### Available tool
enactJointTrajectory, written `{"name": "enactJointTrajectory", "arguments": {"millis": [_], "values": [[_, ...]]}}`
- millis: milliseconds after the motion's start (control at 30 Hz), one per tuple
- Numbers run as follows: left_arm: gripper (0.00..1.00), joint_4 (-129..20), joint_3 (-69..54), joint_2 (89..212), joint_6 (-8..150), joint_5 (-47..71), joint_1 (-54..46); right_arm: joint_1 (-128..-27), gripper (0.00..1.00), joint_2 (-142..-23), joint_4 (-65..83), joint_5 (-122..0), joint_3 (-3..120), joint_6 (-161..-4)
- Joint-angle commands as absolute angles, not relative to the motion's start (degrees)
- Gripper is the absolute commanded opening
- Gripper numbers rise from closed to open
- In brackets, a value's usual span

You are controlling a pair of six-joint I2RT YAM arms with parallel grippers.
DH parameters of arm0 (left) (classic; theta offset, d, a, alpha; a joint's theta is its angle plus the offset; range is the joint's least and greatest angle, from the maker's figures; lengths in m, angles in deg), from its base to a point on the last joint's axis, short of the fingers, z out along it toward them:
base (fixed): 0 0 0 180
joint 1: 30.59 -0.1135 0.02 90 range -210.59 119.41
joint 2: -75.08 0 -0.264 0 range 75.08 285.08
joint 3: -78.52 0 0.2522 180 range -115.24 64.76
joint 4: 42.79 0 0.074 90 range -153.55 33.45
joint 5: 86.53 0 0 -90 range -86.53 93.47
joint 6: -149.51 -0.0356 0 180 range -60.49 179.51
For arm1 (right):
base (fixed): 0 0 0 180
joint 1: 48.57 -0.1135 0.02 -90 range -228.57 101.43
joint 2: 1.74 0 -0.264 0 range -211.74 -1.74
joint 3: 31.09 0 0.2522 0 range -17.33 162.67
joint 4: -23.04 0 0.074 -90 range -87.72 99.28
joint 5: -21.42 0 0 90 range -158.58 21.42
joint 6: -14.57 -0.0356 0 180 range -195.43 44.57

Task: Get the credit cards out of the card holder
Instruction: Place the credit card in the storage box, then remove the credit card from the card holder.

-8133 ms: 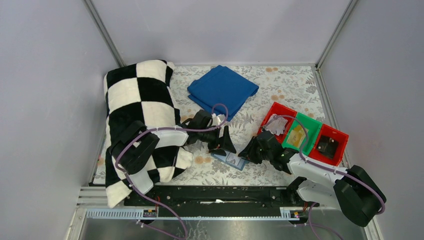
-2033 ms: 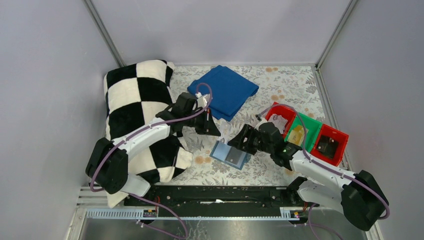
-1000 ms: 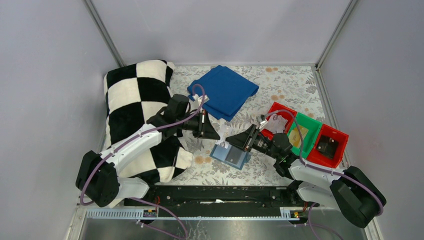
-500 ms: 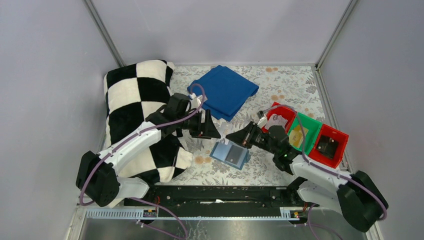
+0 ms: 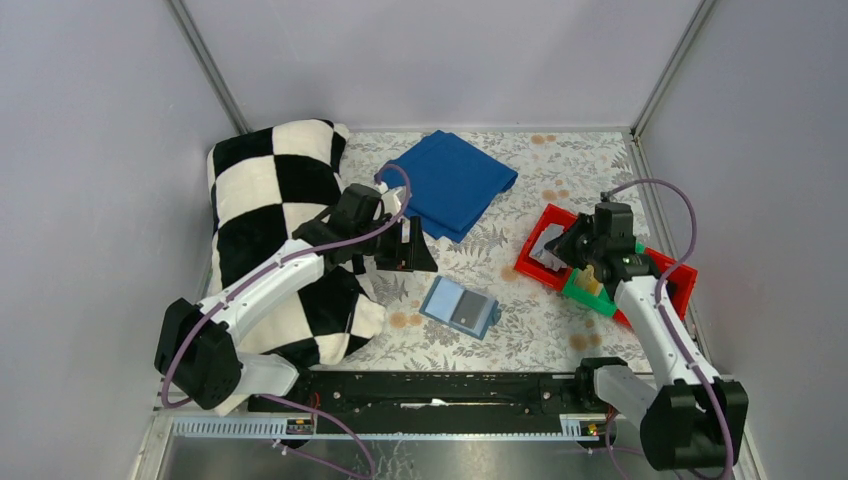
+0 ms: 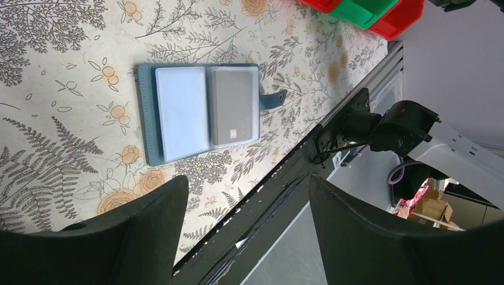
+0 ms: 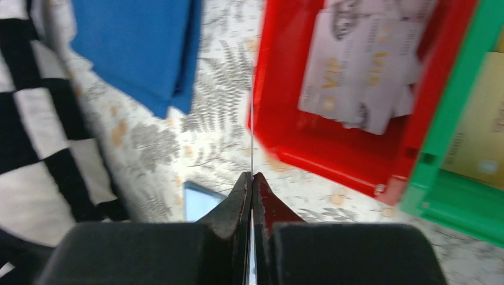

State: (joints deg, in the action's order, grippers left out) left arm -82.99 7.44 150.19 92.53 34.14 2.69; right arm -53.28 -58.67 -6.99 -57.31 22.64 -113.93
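- Card holder (image 5: pixel 459 308) lies open and flat on the flowery table (image 5: pixel 560 180), near the left arm. A grey card (image 6: pixel 233 105) sits in one clear sleeve.
- The right claw (image 7: pixel 252 178) has left the holder and swung over the red bin (image 7: pixel 309 148). It is pinched tight on a thin credit card (image 7: pixel 252 119), seen edge-on.
- The left claw (image 6: pixel 246 196) has just opened wide and holds nothing.
- That card looks ready to drop onto the other cards (image 7: pixel 356 77). The grey one must still come out.

Glossy clear plastic sleeves (image 6: pixel 181 113) in the card holder (image 6: pixel 145 122); smooth plastic red bin (image 7: pixel 333 157).
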Motion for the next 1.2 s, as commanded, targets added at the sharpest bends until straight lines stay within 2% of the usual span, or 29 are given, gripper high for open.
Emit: {"name": "enactJointTrajectory", "arguments": {"millis": [0,267,500,600,733,800,933,1067,1167], "values": [[0.78,-81.64,6.75,150.87,90.38,33.96,2.72,-50.48,0.00,-62.13,-14.68,-60.35,28.03,-105.62],[0.80,-81.73,8.33,150.36,90.08,34.06,2.67,-48.92,0.00,-69.98,-10.19,-60.84,28.24,-102.89],[0.82,-82.72,8.99,151.92,89.00,38.70,2.68,-48.92,0.01,-77.06,-2.79,-58.12,28.05,-102.36],[0.82,-82.74,9.47,151.89,88.97,39.22,2.72,-48.92,0.20,-79.03,-2.14,-59.62,28.86,-102.09],[0.83,-82.23,9.85,151.72,89.91,38.12,2.71,-48.90,0.56,-78.59,-5.17,-62.08,30.66,-101.94],[0.84,-80.74,10.31,152.15,90.97,38.62,2.65,-48.92,0.68,-76.22,-7.02,-64.37,30.95,-102.22],[0.84,-77.97,10.80,153.35,92.91,38.50,2.81,-48.92,0.73,-68.88,-9.36,-67.35,29.90,-103.13],[0.84,-73.28,13.08,153.05,96.34,35.60,2.92,-49.30,0.73,-60.56,-8.87,-61.49,26.16,-107.93],[0.84,-68.40,14.61,152.97,97.42,36.69,3.14,-55.68,0.73,-55.02,-9.84,-61.20,23.62,-113.09]]}}
